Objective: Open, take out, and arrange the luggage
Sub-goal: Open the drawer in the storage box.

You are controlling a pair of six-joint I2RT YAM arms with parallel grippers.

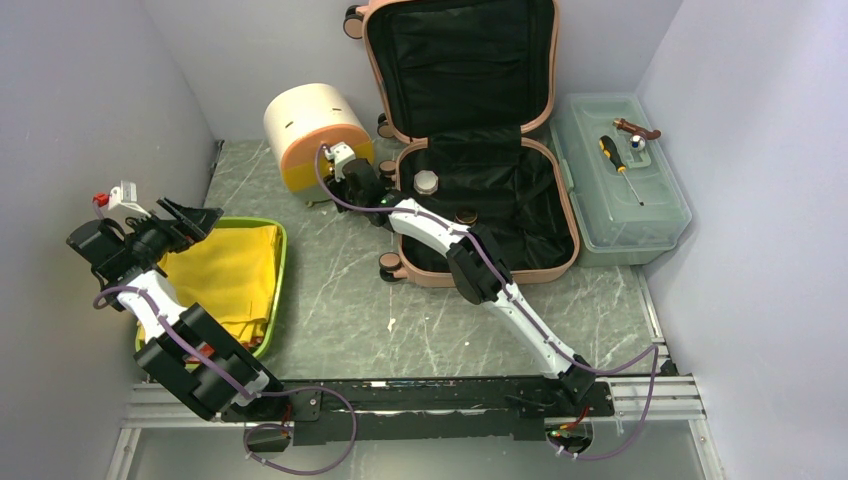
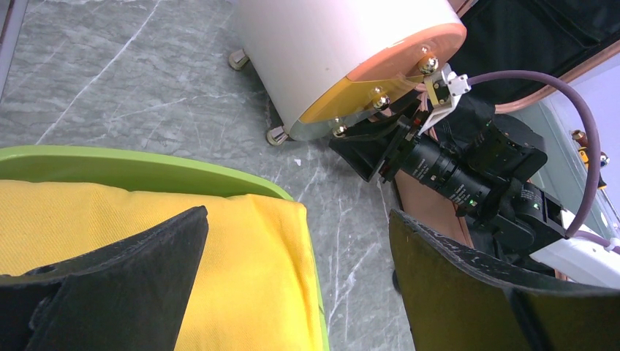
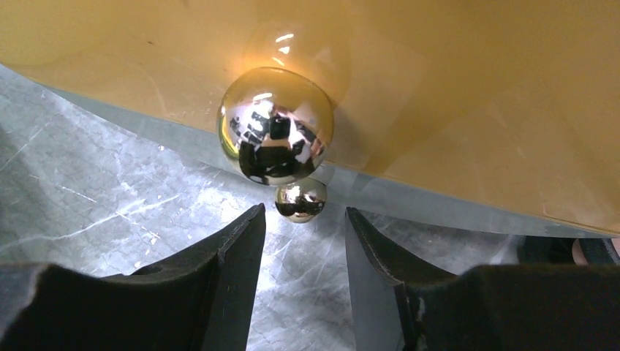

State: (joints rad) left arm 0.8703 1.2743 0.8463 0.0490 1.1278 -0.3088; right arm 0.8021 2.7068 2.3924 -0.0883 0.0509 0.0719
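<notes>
The luggage [image 1: 560,215], a salmon-pink hard-shell suitcase, lies open at the back of the table with its lid propped up against the wall. A small white jar [image 1: 426,182] and a brown-capped item [image 1: 466,214] rest on its black lining. My right gripper [image 1: 343,168] reaches left of it, at the orange front of the cream half-round box [image 1: 310,120]. Its fingers stand partly open just short of a small chrome knob [image 3: 300,199], with a larger knob [image 3: 276,126] above; nothing sits between them [image 3: 303,219]. My left gripper [image 2: 296,234] hangs wide open and empty over a yellow cloth [image 2: 219,278].
The yellow cloth lies in a green tray [image 1: 281,262] at the left. A translucent toolbox [image 1: 600,215] stands right of the luggage, with a screwdriver [image 1: 618,165] on its lid. Walls close in on three sides. The right arm [image 1: 500,285] crosses the luggage's front left corner.
</notes>
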